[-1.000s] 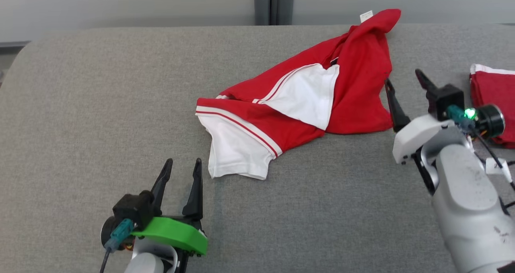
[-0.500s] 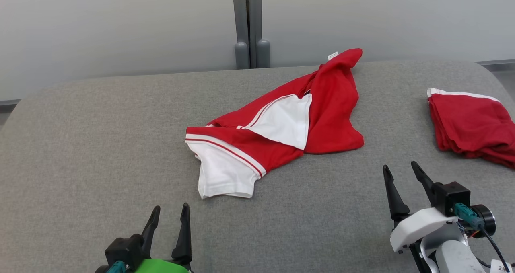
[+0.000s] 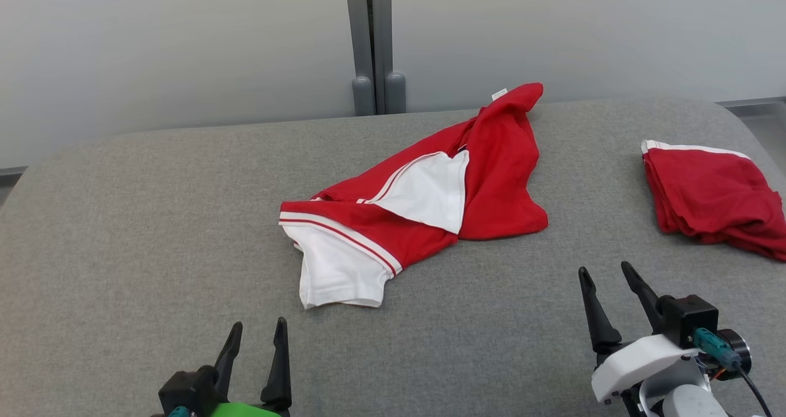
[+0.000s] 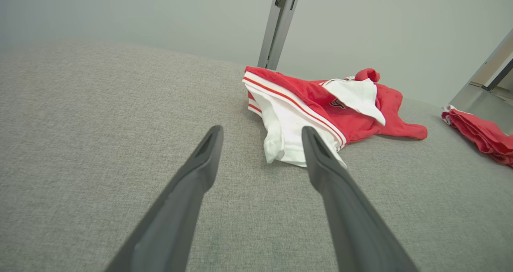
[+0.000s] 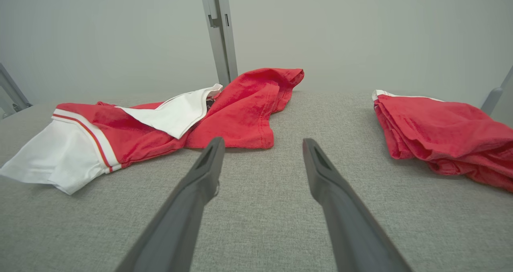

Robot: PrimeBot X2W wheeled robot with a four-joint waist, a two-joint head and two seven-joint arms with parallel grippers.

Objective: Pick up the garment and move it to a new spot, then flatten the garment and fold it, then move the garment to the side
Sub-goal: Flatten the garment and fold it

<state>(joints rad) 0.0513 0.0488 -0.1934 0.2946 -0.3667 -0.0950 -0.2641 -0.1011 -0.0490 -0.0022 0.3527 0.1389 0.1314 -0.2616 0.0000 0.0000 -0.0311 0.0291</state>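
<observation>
Left pincer [image 3: 258,323] and right pincer [image 3: 603,268] gape empty, short of the crumpled shirt [image 3: 497,177] on the table [image 3: 123,220]; pinching a single layer would likely lift it twisted.

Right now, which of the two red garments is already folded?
The folded garment is the one on the robot's right, lying as a compact layered stack. The red-and-white garment in the middle lies crumpled and spread out, with its white panels showing.

No legible text on garment tag [image 3: 499,94]
</observation>
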